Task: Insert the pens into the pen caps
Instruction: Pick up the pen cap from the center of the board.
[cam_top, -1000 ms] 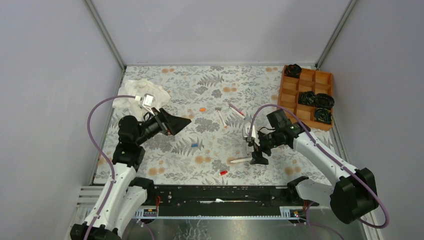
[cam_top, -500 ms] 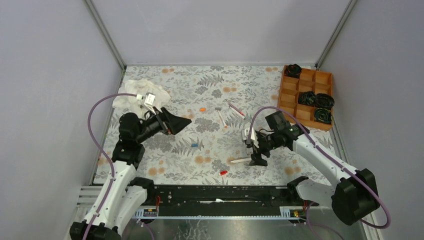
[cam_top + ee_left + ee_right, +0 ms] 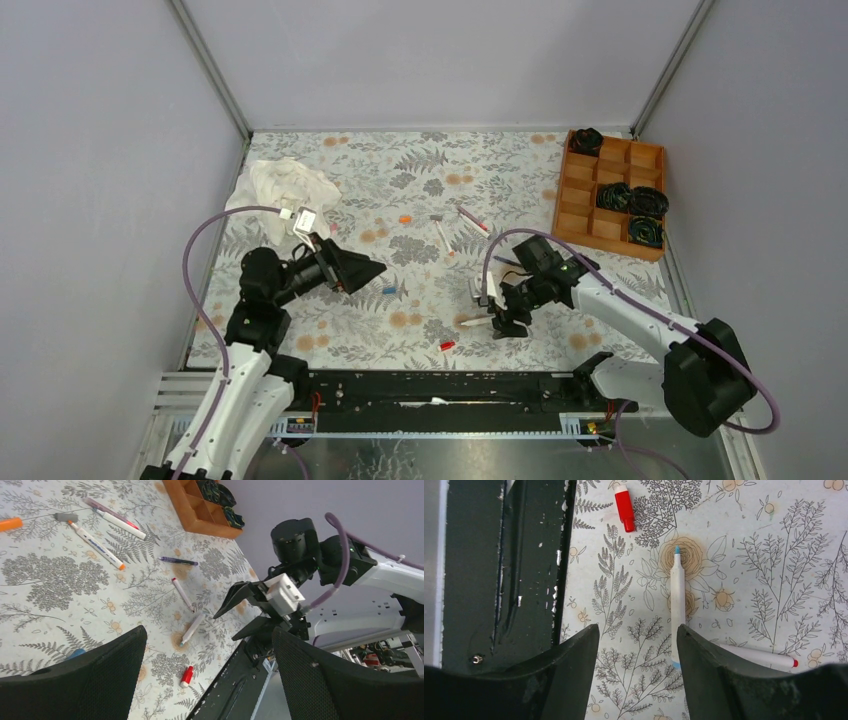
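Judging from how things lie, the task is barely begun: no pen is clearly seated in a cap. The orange cap (image 3: 404, 217), the blue cap (image 3: 389, 290) and the red cap (image 3: 625, 502) are seen lying loose on the tabletop (image 3: 330, 160), apart from the pens. A grey cap (image 3: 65, 516) is found just beside the end of an orange-tipped pen (image 3: 96, 545); whether they are joined cannot be told. The right claw (image 3: 637, 632) is held low over a blue-tipped white pen (image 3: 677, 595), jaws apart, nothing gripped, the pen lying on the table below the fingers. The left claw (image 3: 354, 270) is spread wide and empty near the blue cap.
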Controlling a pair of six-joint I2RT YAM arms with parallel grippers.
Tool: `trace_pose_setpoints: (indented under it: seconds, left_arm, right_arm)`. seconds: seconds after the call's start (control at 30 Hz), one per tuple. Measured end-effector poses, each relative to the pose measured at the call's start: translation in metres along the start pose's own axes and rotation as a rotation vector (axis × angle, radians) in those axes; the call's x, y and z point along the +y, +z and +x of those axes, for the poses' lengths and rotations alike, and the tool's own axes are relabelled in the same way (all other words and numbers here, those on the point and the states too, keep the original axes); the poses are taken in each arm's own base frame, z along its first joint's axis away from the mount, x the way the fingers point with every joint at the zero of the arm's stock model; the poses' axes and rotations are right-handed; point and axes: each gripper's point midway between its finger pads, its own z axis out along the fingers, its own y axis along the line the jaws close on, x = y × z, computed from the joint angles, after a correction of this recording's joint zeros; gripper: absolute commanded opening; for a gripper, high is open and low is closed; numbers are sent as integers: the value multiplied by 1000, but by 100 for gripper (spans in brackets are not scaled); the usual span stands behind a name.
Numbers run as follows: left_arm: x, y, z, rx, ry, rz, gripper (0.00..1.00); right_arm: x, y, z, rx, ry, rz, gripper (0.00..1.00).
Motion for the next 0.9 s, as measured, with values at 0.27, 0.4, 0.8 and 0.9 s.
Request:
trace_pose_setpoints:
  seconds: [0.27,0.4,0.8,0.9]
  left_arm:
    - [19,4,13,5,-77,-63,97]
    - [36,7,19,9,-127,-124,95]
    - [49,8,19,-25,-197,-186,95]
    - [58,5,24,-52,-236,-217,95]
  right_arm:
    - [-7,25,2,91,-77,9,60]
    - [-9,34,3,113,-85,12,60]
    - [-1,29,-63,-74,-106,-71,61]
    - [14,48,-67,-47,-149,-129,59]
